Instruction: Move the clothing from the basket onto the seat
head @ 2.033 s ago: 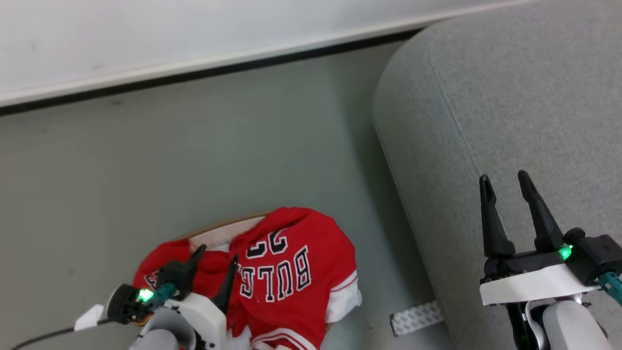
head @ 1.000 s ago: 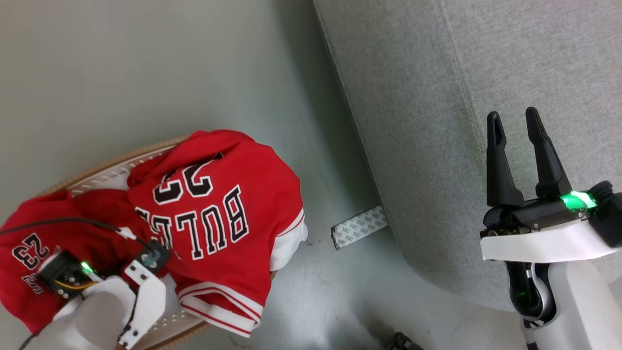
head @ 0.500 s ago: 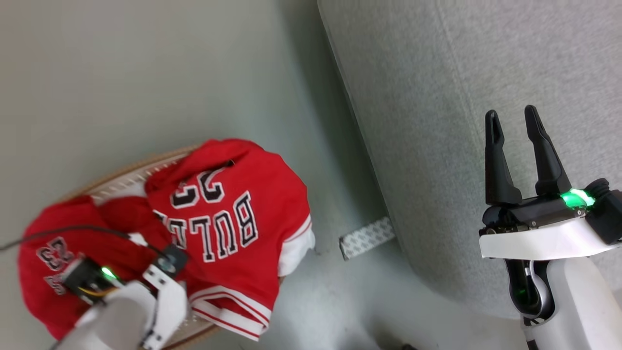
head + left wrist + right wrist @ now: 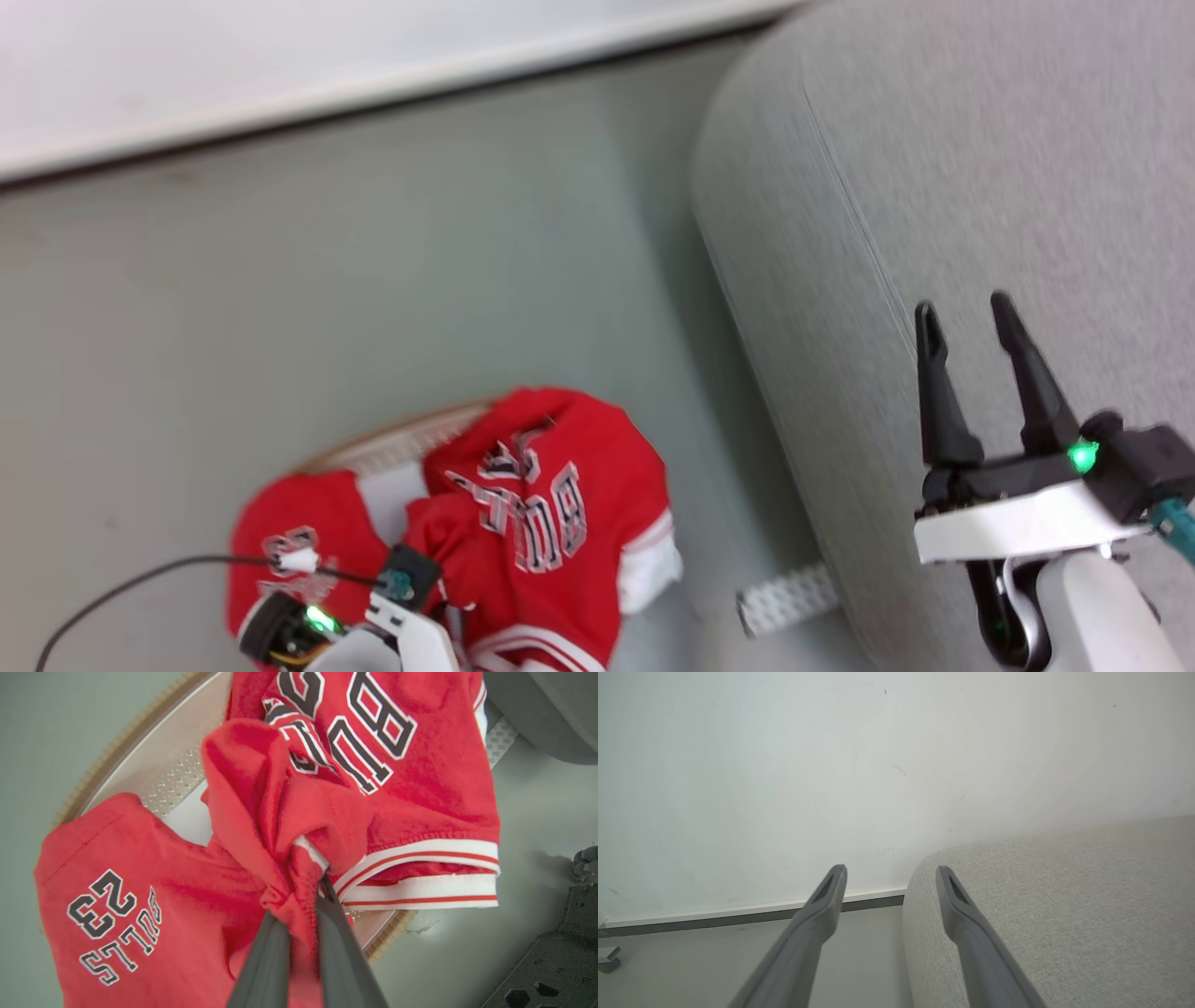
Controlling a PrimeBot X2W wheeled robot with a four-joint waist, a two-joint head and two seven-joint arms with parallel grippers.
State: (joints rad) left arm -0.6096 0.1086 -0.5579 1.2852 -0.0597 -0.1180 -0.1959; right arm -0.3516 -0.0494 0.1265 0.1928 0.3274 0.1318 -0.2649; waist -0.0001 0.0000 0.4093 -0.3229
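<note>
On the grey floor (image 4: 373, 280) left of the sofa (image 4: 980, 168), the left tool (image 4: 303, 900) pinches red clothing (image 4: 411, 793); the right tool (image 4: 963, 305) is spread, empty.

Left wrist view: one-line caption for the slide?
Left end effector pinching a bunched fold of red clothing over the basket, grey seat at the upper right corner.

White wall (image 4: 784, 765), white skirting (image 4: 738, 909), grey-green floor (image 4: 327, 280)

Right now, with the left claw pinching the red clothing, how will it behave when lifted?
Probably floppy: the clothing bunches and folds where the left claw pinches it. Likely light, being thin cloth, and apt to hang in a drape that may drag on the basket rim.
</note>
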